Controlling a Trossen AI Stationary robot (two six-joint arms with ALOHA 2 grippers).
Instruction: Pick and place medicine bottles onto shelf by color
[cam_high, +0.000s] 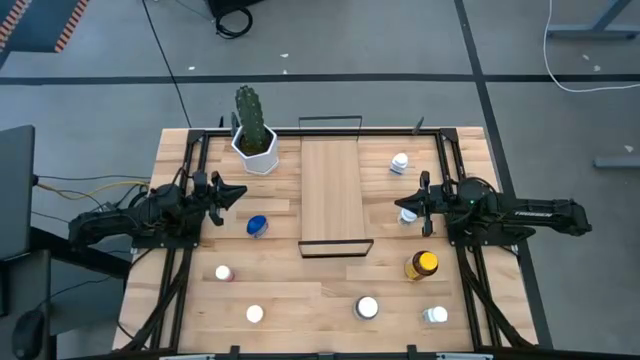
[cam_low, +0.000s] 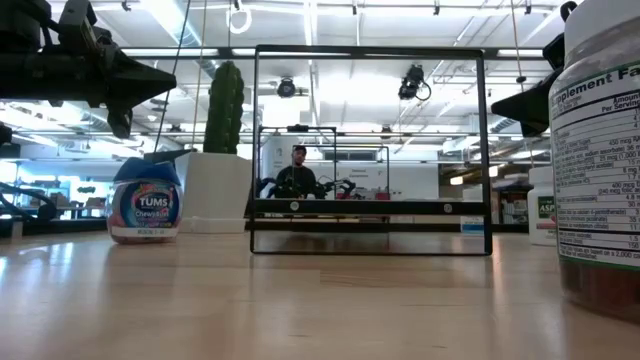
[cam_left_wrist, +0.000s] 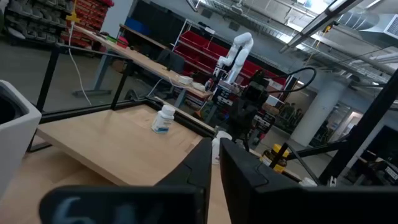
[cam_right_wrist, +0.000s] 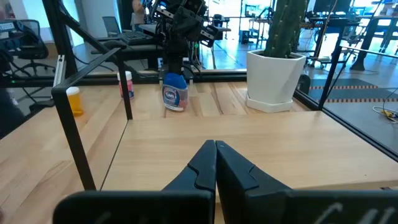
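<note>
I look down on the table (cam_high: 330, 300) and take its far edge as twelve o'clock. The shelf (cam_high: 331, 190) lies in the middle, from the centre toward twelve o'clock, and no bottle stands on it.

My left pincer (cam_high: 236, 194) hangs at nine o'clock of the shelf, pointing to it. In my left wrist view its fingers (cam_left_wrist: 199, 163) are almost together, with only a thin slit between them, and they hold nothing. My right pincer (cam_high: 403, 204) hangs at three o'clock of the shelf, pointing back at the left one. Its fingers (cam_right_wrist: 231, 163) are pressed together and are empty too.

The blue-lidded bottle (cam_high: 257, 226) stands just beside my left pincer, toward six o'clock from it. A pinkish bottle (cam_high: 223, 272) is at about eight o'clock on the table, and a white-capped bottle (cam_high: 255, 314) is at seven. A bigger white-capped bottle (cam_high: 367, 308) stands at six o'clock, and another small one (cam_high: 435, 315) at five. The amber bottle with yellow cap (cam_high: 423, 265) is at four o'clock, near my right arm. One white bottle (cam_high: 400, 163) stands at two o'clock, and one more (cam_high: 408, 215) is partly hidden under my right pincer.

A cactus in a white pot (cam_high: 254, 140) stands at eleven o'clock.
</note>
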